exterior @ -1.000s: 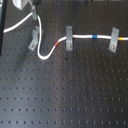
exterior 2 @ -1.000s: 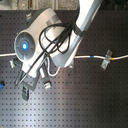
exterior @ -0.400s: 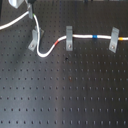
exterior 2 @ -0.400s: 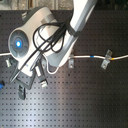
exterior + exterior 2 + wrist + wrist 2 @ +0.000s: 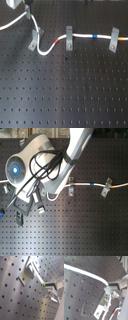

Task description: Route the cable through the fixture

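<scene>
Feeding the cable into the last clip

I've got the gripper (image 5: pixel 29 9) pinched on the cable (image 5: pixel 80 36) right above the slanted fixture (image 5: pixel 35 40), at the first exterior view's left. The cord already runs through both upright clips (image 5: pixel 69 38). Next I reckon I need to lower it into the forked top.

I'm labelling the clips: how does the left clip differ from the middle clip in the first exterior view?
The left clip leans slanted; the middle clip stands upright. The cable loops down beside the left clip's base, whereas it crosses the middle clip higher up. Both are small grey metal brackets on the black perforated board.
</scene>
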